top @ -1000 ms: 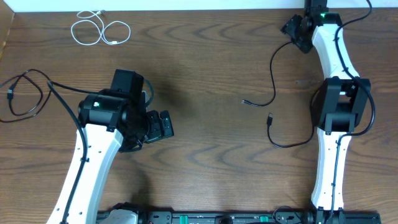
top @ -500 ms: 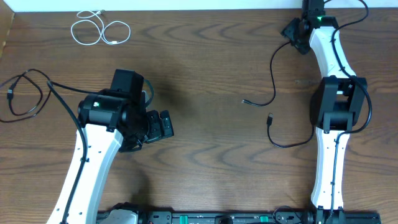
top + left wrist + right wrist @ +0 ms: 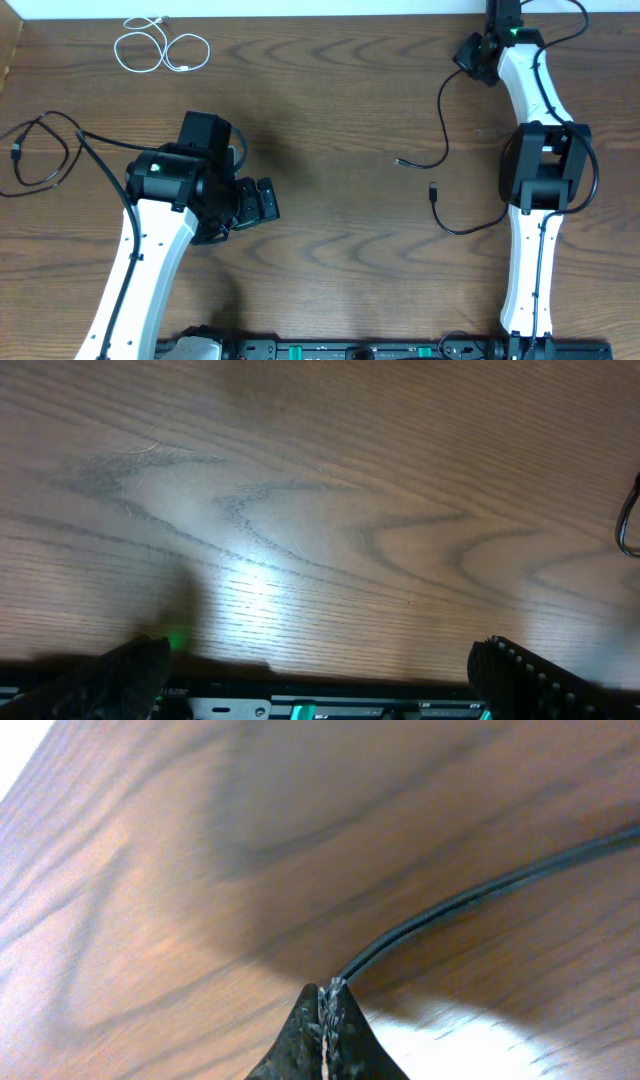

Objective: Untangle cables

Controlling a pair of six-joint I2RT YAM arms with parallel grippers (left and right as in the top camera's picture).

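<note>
A thin black cable [image 3: 443,110] runs from the far right of the table down to a small plug [image 3: 400,161]. My right gripper [image 3: 472,58] is shut on its upper end. The right wrist view shows the closed gripper [image 3: 328,995] pinching this black cable [image 3: 470,898], which leads off to the upper right. A second black strand [image 3: 455,228] with a plug [image 3: 432,189] curves beside the right arm. The white cable [image 3: 160,47] lies coiled at the far left. Another black cable [image 3: 40,150] loops at the left edge. My left gripper [image 3: 258,200] hovers open over bare wood, its fingertips [image 3: 130,665] far apart.
The table's far edge meets a white wall just behind the right gripper. The right arm's own thicker lead [image 3: 590,180] loops beside its elbow. A black rail [image 3: 320,705] runs along the table's near edge. A bit of black cord [image 3: 628,520] shows at the left wrist view's right edge.
The right gripper has closed on the black cable at the far right. The cable's lower plug has shifted slightly to the right. The left arm has not moved.
</note>
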